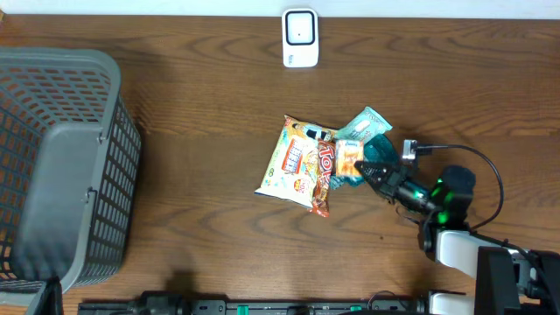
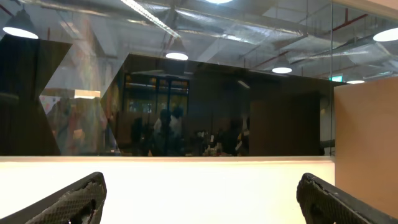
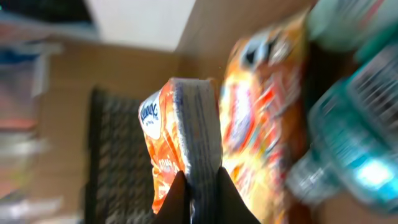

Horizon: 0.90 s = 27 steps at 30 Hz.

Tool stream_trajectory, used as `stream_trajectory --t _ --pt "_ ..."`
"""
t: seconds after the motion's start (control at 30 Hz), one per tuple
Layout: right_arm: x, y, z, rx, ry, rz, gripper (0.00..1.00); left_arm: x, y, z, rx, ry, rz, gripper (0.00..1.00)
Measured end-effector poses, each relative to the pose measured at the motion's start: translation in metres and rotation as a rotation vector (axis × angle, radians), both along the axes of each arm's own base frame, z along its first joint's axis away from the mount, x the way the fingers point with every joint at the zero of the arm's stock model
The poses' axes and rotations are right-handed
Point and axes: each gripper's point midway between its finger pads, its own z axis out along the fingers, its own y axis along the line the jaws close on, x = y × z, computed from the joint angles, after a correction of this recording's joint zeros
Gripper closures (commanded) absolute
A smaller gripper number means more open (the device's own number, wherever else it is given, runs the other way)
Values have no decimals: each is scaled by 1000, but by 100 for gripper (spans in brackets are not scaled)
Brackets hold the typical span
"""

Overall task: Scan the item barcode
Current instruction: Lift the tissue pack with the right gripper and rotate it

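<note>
My right hand (image 1: 371, 171) is pinched tight on the crimped edge of the small orange packet (image 1: 348, 159), right of centre in the overhead view, where it hangs clear of the big glossy bag (image 1: 293, 162). I take the seam because that flat, stiff strip gives my fingers something to bite; the puffed body would likely slip. The scanner (image 1: 300, 38), a smooth white block, stands at top centre of the wooden counter (image 1: 175, 87), well apart. My left hand (image 2: 202, 202) hangs wide, holding nothing.

The table (image 1: 192, 96) is smooth brown wood. The big snack bag (image 1: 293, 162) is shiny, crinkly plastic. Left of that bag, the basket (image 1: 127, 149) is dull grey plastic full of holes.
</note>
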Motion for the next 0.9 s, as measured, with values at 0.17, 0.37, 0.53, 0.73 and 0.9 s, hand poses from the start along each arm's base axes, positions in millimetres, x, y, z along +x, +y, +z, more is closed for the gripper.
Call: stream_trajectory --t 0.17,0.37,0.53,0.73,0.9 --pt "-36 17 14 159 170 209 99 0 0 0 0 0 0 2" --pt "-61 25 21 273 408 333 99 0 0 0 0 0 0 2" --pt "-72 34 23 324 603 372 99 0 0 0 0 -1 0 2" --pt "-78 40 23 364 794 379 99 1 8 3 -23 -9 39 2" --pt "-78 40 23 376 837 371 99 -3 26 15 -81 -59 132 2"
